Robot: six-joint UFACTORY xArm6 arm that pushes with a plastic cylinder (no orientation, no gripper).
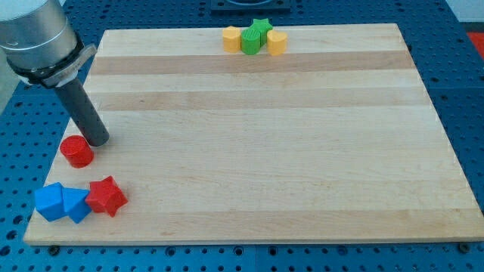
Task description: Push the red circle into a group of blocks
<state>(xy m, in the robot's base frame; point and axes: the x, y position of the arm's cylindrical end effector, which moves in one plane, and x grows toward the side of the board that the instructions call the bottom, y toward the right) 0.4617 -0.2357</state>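
Observation:
The red circle lies near the board's left edge. My tip rests on the board just to its upper right, almost touching it. Below the red circle, at the board's bottom left corner, sits a group: a red star, a blue block and a second blue block. A second group sits at the top edge: a yellow hexagon-like block, a green block, a green star and a yellow block.
The wooden board lies on a blue perforated table. The arm's grey body fills the view's top left corner.

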